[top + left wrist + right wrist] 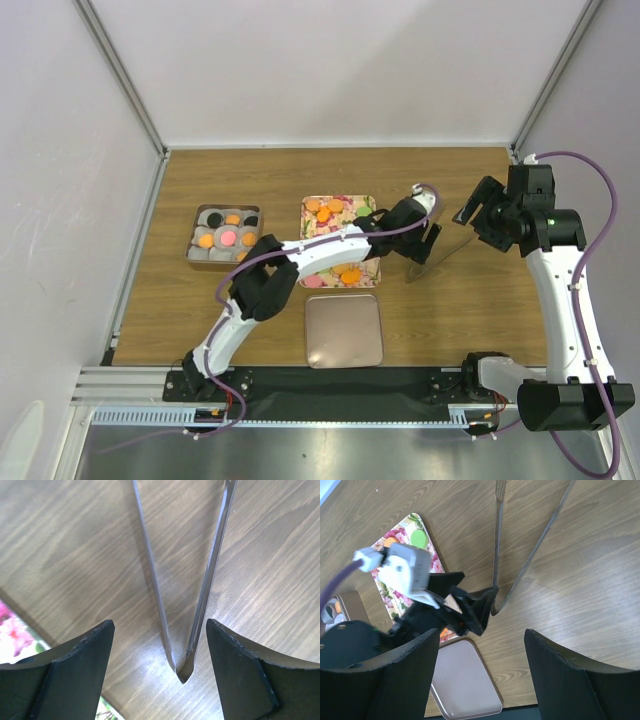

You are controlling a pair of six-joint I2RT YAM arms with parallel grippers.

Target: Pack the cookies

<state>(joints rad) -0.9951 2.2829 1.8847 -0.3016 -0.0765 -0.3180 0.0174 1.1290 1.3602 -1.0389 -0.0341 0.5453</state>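
Robotics lab test cell for sure, nobody's kitchen. White panel walls (330, 70) set in aluminium frame posts (120, 75) box in a wood-grain tabletop (250, 170). The left arm (320, 250) and right arm (565, 290) sit on a slotted metal rail (340, 420) at the near edge, with a purple cable (600, 190) looping off.

The wooden table (460, 310) carries a dark tin (193, 252) at the left and a floral tray (345, 199) in the middle. A plain square lid (344, 330) lies just nearer. Right of the tray, a pair of shiny metal tongs lies open.
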